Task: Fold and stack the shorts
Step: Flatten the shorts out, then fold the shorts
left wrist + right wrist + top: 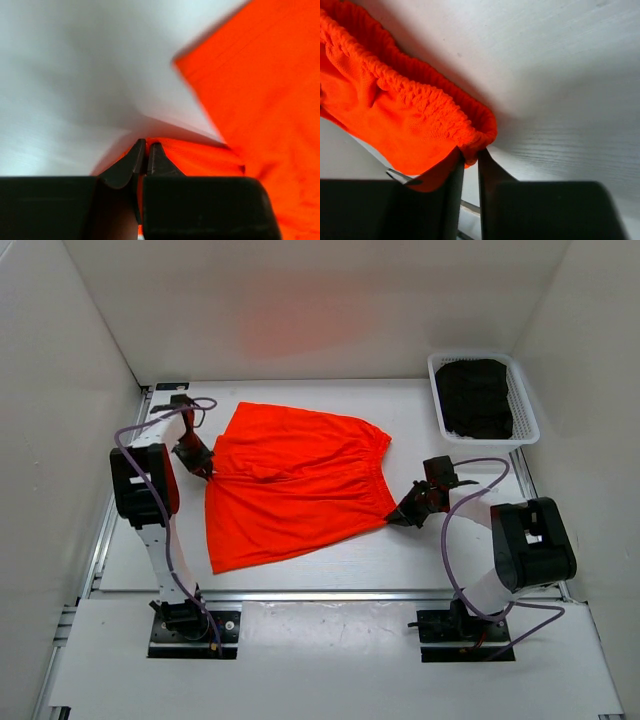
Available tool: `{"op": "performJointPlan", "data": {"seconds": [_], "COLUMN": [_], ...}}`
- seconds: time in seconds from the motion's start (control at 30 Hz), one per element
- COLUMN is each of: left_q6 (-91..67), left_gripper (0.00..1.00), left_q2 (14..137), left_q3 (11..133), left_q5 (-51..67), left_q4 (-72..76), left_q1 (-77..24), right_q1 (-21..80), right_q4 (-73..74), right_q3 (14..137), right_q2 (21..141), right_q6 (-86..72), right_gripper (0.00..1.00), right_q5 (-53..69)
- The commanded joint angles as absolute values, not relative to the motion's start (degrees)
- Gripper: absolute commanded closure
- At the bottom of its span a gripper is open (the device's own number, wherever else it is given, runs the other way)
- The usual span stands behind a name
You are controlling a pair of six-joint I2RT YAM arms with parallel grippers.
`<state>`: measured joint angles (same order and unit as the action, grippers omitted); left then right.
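L gripper (207, 472) + R gripper (392, 516) — both pinched onto shorts (295, 485) edges.

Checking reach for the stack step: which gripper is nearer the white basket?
Right. The right gripper, clamped on the shorts at their waistband end, sits just near-left of the white basket. The left gripper grips the opposite edge, with the whole garment between.

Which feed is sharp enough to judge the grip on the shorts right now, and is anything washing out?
Left wrist: smeared, table and shorts soft, only the left gripper edges readable. Right wrist: crisp, waistband gathers clear. Top external: even light, orange glow on the back wall.
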<state>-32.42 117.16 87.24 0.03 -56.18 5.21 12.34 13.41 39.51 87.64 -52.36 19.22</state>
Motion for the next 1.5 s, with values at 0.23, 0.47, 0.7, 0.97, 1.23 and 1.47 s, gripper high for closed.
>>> {"op": "performJointPlan", "data": {"seconds": [0.23, 0.47, 0.7, 0.97, 1.23, 1.47], "left_q6": [-29.4, -26.4, -36.3, -43.6, -47.5, -47.5], "left_gripper": [0.45, 0.02, 0.09, 0.13, 0.24, 0.32], "left_q2": [122.6, 105.2, 80.9, 78.5, 85.3, 88.3], "left_q3": [100.7, 85.9, 58.0, 48.6, 43.4, 42.8], "left_q5": [-3.3, 3.1, 2.4, 4.9, 6.3, 4.3], "left_q4": [-62.3, -63.7, -62.8, -59.4, -54.1, -50.8], "left_q1": [6.8, 8.0, 4.8, 4.2, 4.2, 4.2], "right_q1": [14.5, 15.0, 15.0, 14.5, 12.0, 10.9], "right_q4": [13.3, 14.9, 18.4, 17.6, 16.2, 13.2], "right_q3": [41.1, 39.6, 39.7, 38.7, 38.7, 38.1], "right_q2": [90.4, 84.2, 79.8, 78.2, 78.2, 81.2], "right_q6": [-55.9, -54.8, -50.5, -49.4, -48.3, -49.4], "right_gripper": [1.0, 0.35, 0.16, 0.2, 0.21, 0.25], "right_q5": [15.5, 13.1, 12.0, 14.0, 18.4, 20.7]}}
